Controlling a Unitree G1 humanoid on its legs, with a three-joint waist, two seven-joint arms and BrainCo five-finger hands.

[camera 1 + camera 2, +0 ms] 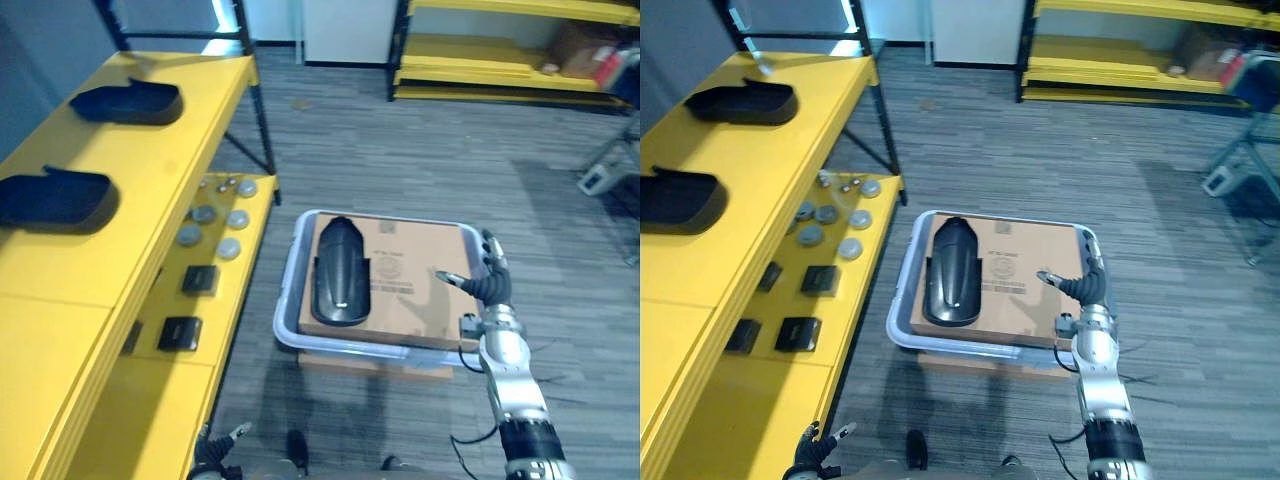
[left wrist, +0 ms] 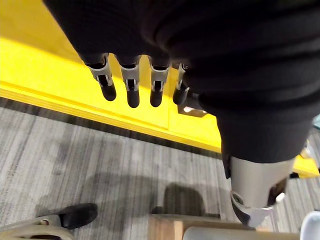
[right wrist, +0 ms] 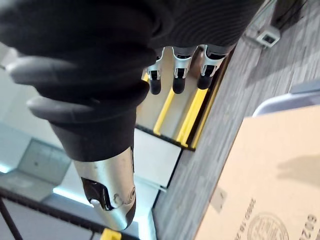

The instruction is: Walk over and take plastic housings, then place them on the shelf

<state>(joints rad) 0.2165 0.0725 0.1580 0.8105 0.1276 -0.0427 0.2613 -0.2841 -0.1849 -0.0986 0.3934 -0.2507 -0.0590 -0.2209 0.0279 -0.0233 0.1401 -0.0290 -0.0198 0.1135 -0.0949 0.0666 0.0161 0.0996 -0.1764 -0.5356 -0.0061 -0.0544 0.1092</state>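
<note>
One black plastic housing (image 1: pixel 340 272) lies lengthwise on a cardboard box (image 1: pixel 420 290) that sits in a pale grey bin (image 1: pixel 284 305) on the floor. Two more black housings (image 1: pixel 127 102) (image 1: pixel 55 198) rest on the top board of the yellow shelf (image 1: pixel 150 210) at the left. My right hand (image 1: pixel 488 282) hovers over the box's right edge, a hand's width to the right of the housing, with its fingers (image 3: pixel 179 80) relaxed and holding nothing. My left hand (image 1: pixel 818 452) hangs low beside the shelf's front, its fingers (image 2: pixel 132 91) straight and empty.
The shelf's lower board carries several round grey discs (image 1: pixel 215 222) and small black blocks (image 1: pixel 199 279). Black shelf legs (image 1: pixel 262 120) stand near the bin. Yellow racks (image 1: pixel 500 60) line the far wall, and a grey cart (image 1: pixel 610 165) stands at the right.
</note>
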